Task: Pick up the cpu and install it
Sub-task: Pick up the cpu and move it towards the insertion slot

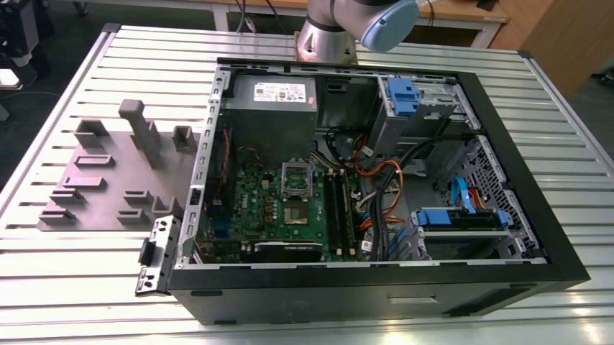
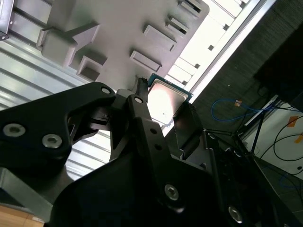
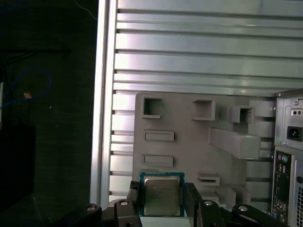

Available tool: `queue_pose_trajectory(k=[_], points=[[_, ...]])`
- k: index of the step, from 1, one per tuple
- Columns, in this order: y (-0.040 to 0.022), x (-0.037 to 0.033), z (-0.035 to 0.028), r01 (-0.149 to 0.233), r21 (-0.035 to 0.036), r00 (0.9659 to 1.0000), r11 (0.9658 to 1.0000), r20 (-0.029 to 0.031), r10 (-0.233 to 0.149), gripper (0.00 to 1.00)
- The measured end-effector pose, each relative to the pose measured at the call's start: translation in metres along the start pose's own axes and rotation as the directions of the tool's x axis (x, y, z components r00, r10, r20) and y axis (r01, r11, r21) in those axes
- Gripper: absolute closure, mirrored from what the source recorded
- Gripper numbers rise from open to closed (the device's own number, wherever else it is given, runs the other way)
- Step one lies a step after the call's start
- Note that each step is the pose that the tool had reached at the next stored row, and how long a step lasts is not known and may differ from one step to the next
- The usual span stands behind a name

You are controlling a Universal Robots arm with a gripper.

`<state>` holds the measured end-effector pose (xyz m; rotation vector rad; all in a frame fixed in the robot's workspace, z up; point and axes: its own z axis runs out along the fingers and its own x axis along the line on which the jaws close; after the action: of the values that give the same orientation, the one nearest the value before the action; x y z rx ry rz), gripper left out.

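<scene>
**Supervisor:** Where was the cpu when you inspected?

**Inspector:** The cpu (image 3: 162,195) sat between the two fingers (image 3: 134,202) of the gripper (image 3: 162,203), over one edge of the grey fixture tray (image 3: 189,142). Both wrist views agreed on this. The tray lay on the slatted table (image 1: 57,302), at the exterior view's left of the open computer case (image 1: 537,277). The cpu was therefore well apart from the motherboard (image 1: 278,223) inside that case.

**Supervisor:** And the state of the hand?

**Inspector:** It was closed onto the cpu. Each finger bore against one of two opposite edges, and the metal top was left uncovered, facing the first wrist camera. The cpu was clear of the tray, not resting on it.

**Supervisor:** Your handling assessment?

**Inspector:** I judged it light, thin and rigid, so it would not flex in the grip. The silvery top looked smooth, and a hold on that face would probably slip. The rim was thin and gave the fingers little purchase, so any tilt risked the cpu pivoting between them. The underside was hidden, and I presumed it to be the delicate face, not to be touched. In my judgement the proper hold was the one observed: opposite edges, kept level, with modest pressure.
</scene>
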<state>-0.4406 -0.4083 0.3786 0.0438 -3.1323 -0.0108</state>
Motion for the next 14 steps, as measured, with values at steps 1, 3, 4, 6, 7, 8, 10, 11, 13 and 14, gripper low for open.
queue_pose_trajectory(k=[1, 3, 4, 6, 7, 8, 10, 11, 13, 14], points=[[0.0000, 0.0000, 0.0000, 0.000, -0.0001, 1.0000, 1.0000, 0.0001, 0.000, 0.53], [0.0000, 0.0000, -0.0001, 0.000, 0.0000, 1.0000, 1.0000, 0.0001, 0.000, 0.53], [0.0000, 0.0000, -0.0002, 0.000, 0.0000, 1.0000, 1.0000, 0.0000, 0.000, 0.53], [0.0000, 0.0000, -0.0002, 0.000, 0.0000, 1.0000, 1.0000, 0.0000, 0.000, 0.53], [0.0000, 0.0000, -0.0003, 0.000, 0.0000, 1.0000, 1.0000, 0.0000, 0.000, 0.53], [0.0001, -0.0002, -0.0004, 0.000, 0.0000, 1.0000, 1.0000, -0.0002, 0.000, 0.53], [0.0000, -0.0012, -0.0004, 0.000, 0.0000, 1.0000, 1.0000, -0.0002, 0.000, 0.53], [0.0000, -0.0018, -0.0003, 0.000, 0.0000, 1.0000, 1.0000, 0.0000, 0.000, 0.53], [0.0000, -0.0029, -0.0003, 0.000, 0.0000, 1.0000, 1.0000, 0.0000, 0.000, 0.53], [-0.0001, -0.0031, -0.0003, 0.000, 0.0000, 1.0000, 1.0000, 0.0001, 0.000, 0.53]])
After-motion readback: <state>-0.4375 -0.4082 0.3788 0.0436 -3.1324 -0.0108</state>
